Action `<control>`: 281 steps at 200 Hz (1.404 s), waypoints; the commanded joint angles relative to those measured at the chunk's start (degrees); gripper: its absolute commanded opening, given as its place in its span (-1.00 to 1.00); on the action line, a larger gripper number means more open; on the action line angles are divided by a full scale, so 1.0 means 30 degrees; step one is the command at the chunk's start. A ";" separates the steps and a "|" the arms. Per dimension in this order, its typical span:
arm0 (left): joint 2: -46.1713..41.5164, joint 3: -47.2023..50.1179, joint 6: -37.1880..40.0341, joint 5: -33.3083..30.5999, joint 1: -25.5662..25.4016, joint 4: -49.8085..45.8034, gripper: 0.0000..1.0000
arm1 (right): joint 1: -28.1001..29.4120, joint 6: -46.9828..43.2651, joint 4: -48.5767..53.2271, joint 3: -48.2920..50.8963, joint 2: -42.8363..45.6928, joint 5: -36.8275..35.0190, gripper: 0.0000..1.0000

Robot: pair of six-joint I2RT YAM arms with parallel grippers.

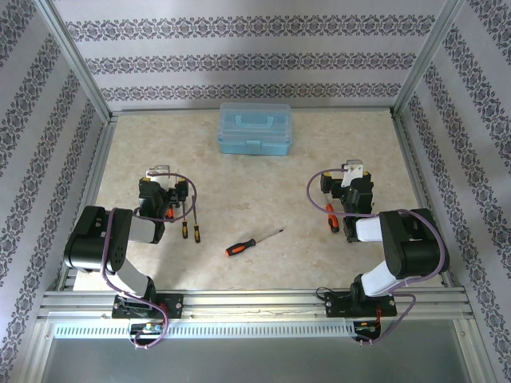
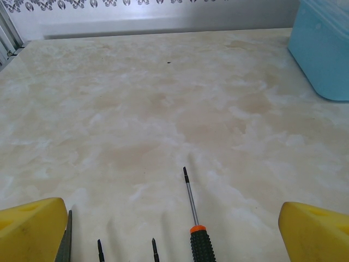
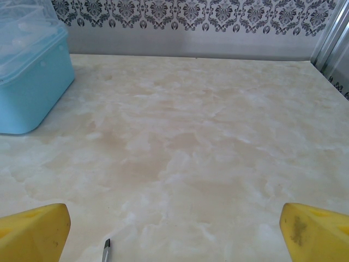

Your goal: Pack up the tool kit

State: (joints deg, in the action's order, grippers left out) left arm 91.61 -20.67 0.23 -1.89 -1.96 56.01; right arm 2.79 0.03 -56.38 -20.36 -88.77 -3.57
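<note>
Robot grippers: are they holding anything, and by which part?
Nothing is held. The left gripper and right gripper are both open, and the screwdrivers lie on the table.

Counted one light-blue lidded tool case (image 1: 255,128) and at least five screwdrivers (image 1: 254,242): three clustered at left, one alone in the middle, one at right.

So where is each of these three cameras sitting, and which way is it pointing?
Top external: above and behind the arms, looking down on the table; both arms, left gripper and right gripper show.
Left wrist: on the left arm, low, facing the far wall; its yellow fingers frame a screwdriver.
Right wrist: the same on the right arm; yellow fingers at the bottom corners.
Shared: both wrist views catch the blue box, on opposite sides.
</note>
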 commanded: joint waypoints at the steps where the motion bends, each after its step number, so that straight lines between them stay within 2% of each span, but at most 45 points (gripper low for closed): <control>1: -0.0183 -0.0201 0.0390 0.0197 0.0154 -0.0037 0.99 | 0.0067 -0.0129 -0.0780 0.0107 0.0228 -0.0010 0.96; 30: -0.0156 -0.0280 0.0322 0.0146 0.0174 -0.0170 0.99 | -0.0260 0.0169 -0.0271 -0.0056 0.0205 0.0471 0.96; 58: -0.0125 -0.0218 -0.0491 -0.2049 0.0183 0.0039 0.99 | -0.0678 0.0637 0.0202 -0.0325 0.0171 0.0728 0.96; 72: -0.0118 -0.0085 -0.0596 -0.2486 0.0183 0.0357 0.99 | -0.0844 0.0727 0.0176 -0.0303 0.0206 0.1016 0.96; 97: -0.0456 0.0553 -0.0428 -0.2820 -0.0014 0.1360 0.99 | -0.0328 0.0425 -0.0063 -0.0158 0.0250 -0.0072 0.96; 118: -0.1860 0.0750 -0.0250 -0.2771 -0.0049 0.0619 0.99 | 0.0077 0.0198 0.0395 -0.0136 0.1021 -0.1081 0.96; 128: -0.3060 0.0561 -0.0396 -0.3060 -0.0051 -0.0867 0.99 | 0.0478 -0.0119 0.0964 -0.0277 0.1500 -0.1901 0.96; 162: -0.7167 -0.1339 -0.0801 -0.2528 -0.0219 -0.7021 0.99 | 0.2624 -0.1263 0.6528 -0.2221 0.4374 -0.4872 0.96; 178: -0.8693 -0.2310 -0.2102 -0.2641 -0.0530 -0.9221 0.99 | 0.3464 0.1836 1.1477 -0.4381 0.5939 -0.6665 0.96; 187: -0.9731 -0.3028 -0.4093 -0.3245 -0.0661 -1.1071 0.99 | 0.3731 0.4367 1.5151 -0.5957 0.6621 -0.6877 0.96; 196: -1.0976 -0.3882 -0.8085 -0.5144 -0.0652 -1.4023 0.99 | 0.3756 0.6283 1.8313 -0.7354 0.6867 -0.6262 0.97; 202: -1.1891 -0.4489 -1.2266 -0.6612 -0.0637 -1.6878 0.99 | 0.3572 0.7337 1.9843 -0.8055 0.6842 -0.5582 0.96; 206: -1.2567 -0.4836 -1.4650 -0.7062 -0.0593 -1.8774 0.99 | 0.3335 0.7957 2.0527 -0.8341 0.6828 -0.4802 0.96; 210: -1.3221 -0.4931 -1.5859 -0.6966 -0.0517 -1.9723 0.99 | 0.2985 0.8516 2.0947 -0.8487 0.6827 -0.3583 0.97; 216: -1.4160 -0.4541 -1.5501 -0.5932 -0.0366 -1.9222 0.99 | 0.2253 0.9330 2.0886 -0.8451 0.6827 -0.0924 0.97; 227: -1.6086 -0.3114 -1.2993 -0.3502 -0.0227 -1.6562 0.99 | 0.0232 1.1890 1.8951 -0.7418 0.6855 0.4335 0.96; 243: -1.8230 -0.1330 -1.4671 -0.3752 -0.0227 -1.4399 0.99 | -0.1803 1.5409 1.4135 -0.5182 0.6441 0.9150 0.96; 254: -1.9383 -0.0947 -1.5154 -0.4082 -0.0210 -1.4509 0.99 | -0.2100 1.5662 1.3980 -0.5119 0.6065 0.9802 0.94; 281: -1.9588 -0.2453 -1.4615 -0.2690 -0.0227 -1.6635 0.99 | -0.1199 1.4642 1.6519 -0.6169 0.6165 0.8798 0.77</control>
State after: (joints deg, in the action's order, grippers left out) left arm 32.64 -24.67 -40.29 -13.54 -2.90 12.16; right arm -3.18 39.72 -8.51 -36.84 -71.61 15.49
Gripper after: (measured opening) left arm 0.993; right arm 0.920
